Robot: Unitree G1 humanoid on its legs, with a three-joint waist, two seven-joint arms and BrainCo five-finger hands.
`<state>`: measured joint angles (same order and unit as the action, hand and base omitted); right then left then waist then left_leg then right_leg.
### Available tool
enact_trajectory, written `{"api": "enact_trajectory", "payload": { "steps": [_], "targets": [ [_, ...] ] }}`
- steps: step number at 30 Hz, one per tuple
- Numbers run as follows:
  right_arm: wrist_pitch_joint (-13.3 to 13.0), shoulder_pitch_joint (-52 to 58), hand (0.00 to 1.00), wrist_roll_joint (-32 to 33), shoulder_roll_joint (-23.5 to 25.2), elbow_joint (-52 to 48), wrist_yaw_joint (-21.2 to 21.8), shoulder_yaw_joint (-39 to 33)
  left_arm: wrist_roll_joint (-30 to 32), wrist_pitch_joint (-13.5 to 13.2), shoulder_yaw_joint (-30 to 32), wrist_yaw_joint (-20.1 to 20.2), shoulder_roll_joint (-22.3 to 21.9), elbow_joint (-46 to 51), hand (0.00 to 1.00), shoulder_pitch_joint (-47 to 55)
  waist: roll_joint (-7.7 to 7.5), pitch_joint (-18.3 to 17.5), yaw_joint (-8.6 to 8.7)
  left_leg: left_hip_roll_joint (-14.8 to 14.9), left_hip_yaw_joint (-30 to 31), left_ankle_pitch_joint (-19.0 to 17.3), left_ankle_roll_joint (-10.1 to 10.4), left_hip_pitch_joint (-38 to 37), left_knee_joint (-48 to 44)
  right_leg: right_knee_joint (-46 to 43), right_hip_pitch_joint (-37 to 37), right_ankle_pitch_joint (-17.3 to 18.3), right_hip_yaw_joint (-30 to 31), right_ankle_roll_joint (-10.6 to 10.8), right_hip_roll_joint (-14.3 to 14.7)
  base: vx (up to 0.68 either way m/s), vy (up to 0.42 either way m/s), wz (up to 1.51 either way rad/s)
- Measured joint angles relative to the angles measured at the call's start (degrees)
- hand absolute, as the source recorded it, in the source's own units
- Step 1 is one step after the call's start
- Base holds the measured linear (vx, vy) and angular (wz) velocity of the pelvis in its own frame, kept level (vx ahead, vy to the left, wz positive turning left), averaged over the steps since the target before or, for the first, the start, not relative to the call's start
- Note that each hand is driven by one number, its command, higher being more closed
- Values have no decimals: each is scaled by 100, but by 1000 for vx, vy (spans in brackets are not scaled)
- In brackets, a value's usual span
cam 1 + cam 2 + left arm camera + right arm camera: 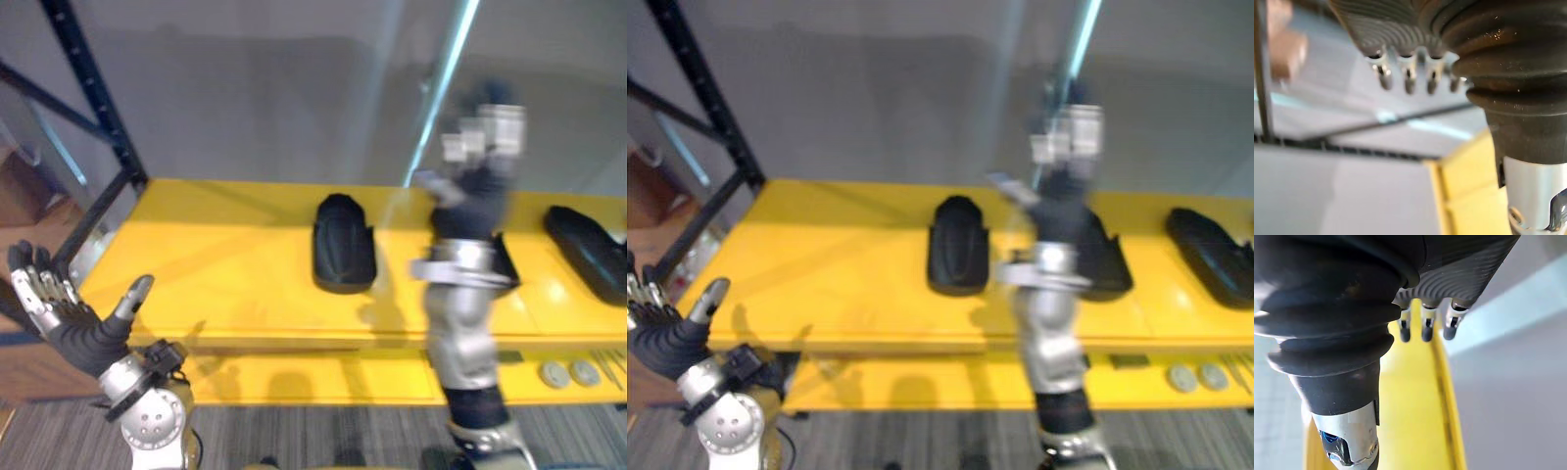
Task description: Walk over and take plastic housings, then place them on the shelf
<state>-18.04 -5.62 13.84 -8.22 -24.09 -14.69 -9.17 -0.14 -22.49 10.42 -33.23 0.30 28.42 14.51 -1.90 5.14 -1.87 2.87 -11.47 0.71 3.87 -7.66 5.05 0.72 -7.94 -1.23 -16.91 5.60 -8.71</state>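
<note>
Three black plastic housings lie on the yellow shelf (216,264): one in the middle (343,245), one (1105,257) partly hidden behind my right forearm, and one at the right edge (588,251). My right hand (482,142) is raised above the shelf, just past the middle housing, open and holding nothing; its fingers (1425,328) point up and away from me. At the lower left, in front of the shelf's left end, my left hand (69,323) is open with its fingers (1408,78) spread and its thumb held apart. It is empty too.
A black rack upright (93,98) with a diagonal brace stands at the shelf's left end. Behind the shelf is a grey wall. Two small round metal discs (568,372) lie on a lower yellow level at the right. Grey carpet runs along the shelf's front.
</note>
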Motion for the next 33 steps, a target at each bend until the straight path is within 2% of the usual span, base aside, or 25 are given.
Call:
{"api": "enact_trajectory", "payload": {
  "steps": [4, 8, 11, 15, 17, 19, 22, 26, 27, 29, 30, 33],
  "targets": [
    [105, 1299, 0, 4, 153, -213, 97, -704, -184, 31, -30, 162, -14, -1, 0, -128, 98, -49, 409, 88, -440, -84, 24, -149, 0, 19, 119, -26, 452, -9, 107, 12, 21, -62],
    [99, 2573, 0, 170, 643, -211, 346, -810, -232, 29, -296, 237, -15, -88, 0, -175, 143, -55, 783, 210, -817, -132, 97, -144, -2, 115, 307, -128, 827, -38, 260, 28, -16, -49],
    [42, 2975, 0, 387, 849, -133, 383, -675, -216, 29, -731, 244, -14, -330, 0, -181, 165, -46, 902, 245, -1004, -154, 128, -150, -5, 135, 402, -169, 1006, -34, 315, 29, -14, -33],
    [-319, 3102, 0, 508, 940, 61, 434, -112, -209, 166, -1284, 188, 41, -594, 0, -283, 181, 64, 991, 257, -1142, -206, 155, -225, -7, 183, 391, -202, 1142, -27, 345, 14, 2, -21],
    [-389, 3046, 0, 499, 931, 77, 465, 197, -208, 221, -1450, 177, 150, -603, 0, -338, 183, 73, 982, 263, -1184, -221, 159, -227, -9, 191, 405, -202, 1189, -27, 358, 19, -3, -12],
    [-408, 2871, 0, 369, 911, 194, 318, 406, -216, 269, -1578, 218, 188, -615, 0, -379, 184, 76, 965, 265, -1282, -241, 166, -224, -29, 191, 462, -209, 1265, -17, 368, 22, 0, -18],
    [-397, 2673, 0, 231, 823, 364, -135, 498, -222, 300, -1832, 310, 224, -626, 0, -522, 190, 101, 925, 253, -1355, -253, 163, -232, -34, 190, 529, -228, 1379, 2, 394, 30, -10, -13],
    [-290, 2560, 0, -130, 754, 427, -776, 487, -397, 368, -2413, 523, 442, -776, 0, -883, 189, 105, 943, 269, -1916, -381, 213, -386, -37, 194, 693, -312, 1896, 41, 511, -2, 3, -61],
    [-280, 2587, 0, -130, 752, 427, -833, 476, -407, 373, -2493, 537, 445, -812, 0, -943, 188, 115, 987, 271, -2017, -410, 221, -443, -37, 196, 694, -318, 2000, 44, 530, -2, 17, -85],
    [-191, 2830, 0, -131, 754, 409, -1045, 327, -457, 379, -2855, 600, 463, -1037, 0, -1267, 187, 131, 1225, 309, -2390, -623, 269, -538, -218, 199, 712, -331, 2352, 55, 596, -7, 18, -83],
    [-181, 2925, 0, -130, 754, 402, -1058, 250, -459, 383, -2951, 618, 484, -1106, 0, -1376, 189, 146, 1285, 331, -2482, -697, 281, -540, -321, 203, 715, -333, 2431, 57, 604, -3, 15, -80],
    [-186, 3465, 0, 28, 759, 259, -1027, -248, -436, 430, -3409, 709, 524, -1306, 0, -1867, 305, 245, 1633, 395, -2957, -941, 334, -652, -562, 204, 797, -374, 2901, 101, 688, 20, -3, -75]
  ]
}}
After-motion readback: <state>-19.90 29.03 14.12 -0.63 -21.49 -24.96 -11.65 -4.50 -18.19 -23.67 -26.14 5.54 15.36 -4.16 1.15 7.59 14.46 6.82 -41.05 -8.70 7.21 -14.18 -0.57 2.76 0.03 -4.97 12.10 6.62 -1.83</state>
